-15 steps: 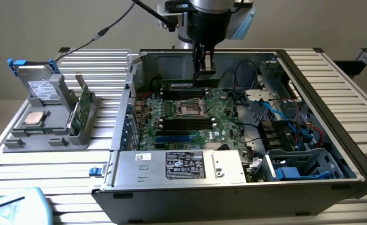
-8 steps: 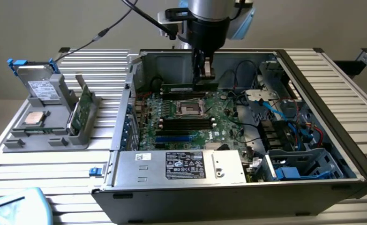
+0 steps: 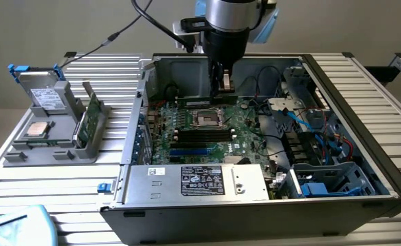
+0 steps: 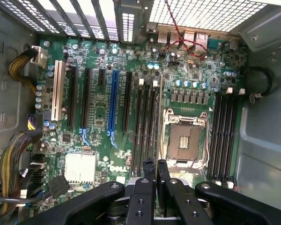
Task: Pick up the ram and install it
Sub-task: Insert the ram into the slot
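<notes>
My claw (image 3: 220, 92) pinches 1 ram (image 3: 200, 100) by its top edge, stick hanging just below me. Likely light, stiff, thin, fragile; avoid squeezing chips.

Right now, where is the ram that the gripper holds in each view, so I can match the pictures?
Exterior view: the ram hangs level under the gripper, just behind the CPU socket.
Wrist view: the ram is seen edge-on, a thin strip running out from the gripper alongside the CPU socket.
Shared landmark: the CPU socket, a square metal frame on the board.
</notes>
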{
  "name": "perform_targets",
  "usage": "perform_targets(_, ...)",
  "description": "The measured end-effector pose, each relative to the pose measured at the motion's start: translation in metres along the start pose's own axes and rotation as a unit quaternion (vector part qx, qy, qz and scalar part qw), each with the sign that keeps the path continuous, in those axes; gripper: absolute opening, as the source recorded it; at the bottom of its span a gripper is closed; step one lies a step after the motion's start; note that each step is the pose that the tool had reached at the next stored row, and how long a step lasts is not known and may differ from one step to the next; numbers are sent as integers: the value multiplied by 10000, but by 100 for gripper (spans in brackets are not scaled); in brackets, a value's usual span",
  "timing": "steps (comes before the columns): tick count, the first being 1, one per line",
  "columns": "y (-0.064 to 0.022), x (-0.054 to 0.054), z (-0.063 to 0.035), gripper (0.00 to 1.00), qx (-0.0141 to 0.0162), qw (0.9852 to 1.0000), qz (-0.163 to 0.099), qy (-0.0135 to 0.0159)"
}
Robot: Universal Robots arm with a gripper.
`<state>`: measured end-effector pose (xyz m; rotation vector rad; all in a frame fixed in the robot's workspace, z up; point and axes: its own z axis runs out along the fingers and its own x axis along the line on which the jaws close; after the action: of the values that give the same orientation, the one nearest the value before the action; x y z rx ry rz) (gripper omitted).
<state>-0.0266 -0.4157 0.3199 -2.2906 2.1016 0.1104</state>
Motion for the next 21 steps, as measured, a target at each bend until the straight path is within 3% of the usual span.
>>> perform_targets(6,-2,-9,50,14,-17,9998,7,206)
perform_targets(7,-3,-17,63,14,-18,9998,8,222)
perform_targets(12,-9,-55,158,14,-16,9997,55,222)
perform_targets(17,-12,-52,247,14,-7,9994,259,218)
perform_targets(21,-13,-47,312,14,-20,9991,375,214)
